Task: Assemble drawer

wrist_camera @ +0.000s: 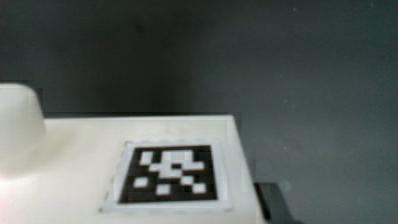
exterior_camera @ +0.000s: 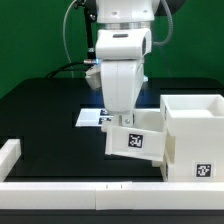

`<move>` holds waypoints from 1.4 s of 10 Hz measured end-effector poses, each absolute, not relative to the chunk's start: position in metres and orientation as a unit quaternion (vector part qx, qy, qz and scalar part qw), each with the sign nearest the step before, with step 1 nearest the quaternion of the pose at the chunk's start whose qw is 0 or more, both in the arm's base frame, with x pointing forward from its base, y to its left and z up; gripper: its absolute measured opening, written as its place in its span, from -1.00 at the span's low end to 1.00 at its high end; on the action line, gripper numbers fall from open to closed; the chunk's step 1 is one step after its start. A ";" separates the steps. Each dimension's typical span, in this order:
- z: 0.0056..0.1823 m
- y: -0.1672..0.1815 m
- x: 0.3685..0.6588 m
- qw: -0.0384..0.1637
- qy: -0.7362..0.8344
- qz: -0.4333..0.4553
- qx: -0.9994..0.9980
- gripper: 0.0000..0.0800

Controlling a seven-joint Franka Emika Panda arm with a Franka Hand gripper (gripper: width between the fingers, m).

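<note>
My gripper (exterior_camera: 123, 117) is shut on a small white tray (exterior_camera: 136, 140) and holds it tilted above the black table, just to the exterior view's left of the large white housing (exterior_camera: 195, 135). The tray shows a square tag (exterior_camera: 136, 142) on its face. The housing stands open-topped with a tag low on its front. In the wrist view the tray's white face (wrist_camera: 89, 145) fills the lower part, with its tag (wrist_camera: 173, 177) and a round knob (wrist_camera: 15, 130) at one side. One dark fingertip (wrist_camera: 270, 206) shows against the tray's edge. A second tray is shut in the housing's lower slot.
The marker board (exterior_camera: 92, 117) lies flat on the table behind the held tray. Low white rails run along the table's front edge (exterior_camera: 90, 190) and at the exterior view's left (exterior_camera: 8, 152). A green wall stands behind.
</note>
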State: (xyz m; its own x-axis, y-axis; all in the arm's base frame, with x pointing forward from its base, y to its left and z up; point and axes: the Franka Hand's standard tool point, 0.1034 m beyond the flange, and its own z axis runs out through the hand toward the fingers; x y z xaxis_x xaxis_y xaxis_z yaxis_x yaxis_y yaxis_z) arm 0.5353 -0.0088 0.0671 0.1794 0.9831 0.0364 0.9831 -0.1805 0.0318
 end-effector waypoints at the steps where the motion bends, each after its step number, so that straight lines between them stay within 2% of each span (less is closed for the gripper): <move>1: 0.066 -0.007 0.535 0.000 0.641 0.024 0.767 -0.90; 5: 0.066 -0.003 0.535 0.000 0.644 0.025 0.765 -0.90; 14: 0.061 -0.004 0.532 0.015 0.666 0.052 0.744 -0.90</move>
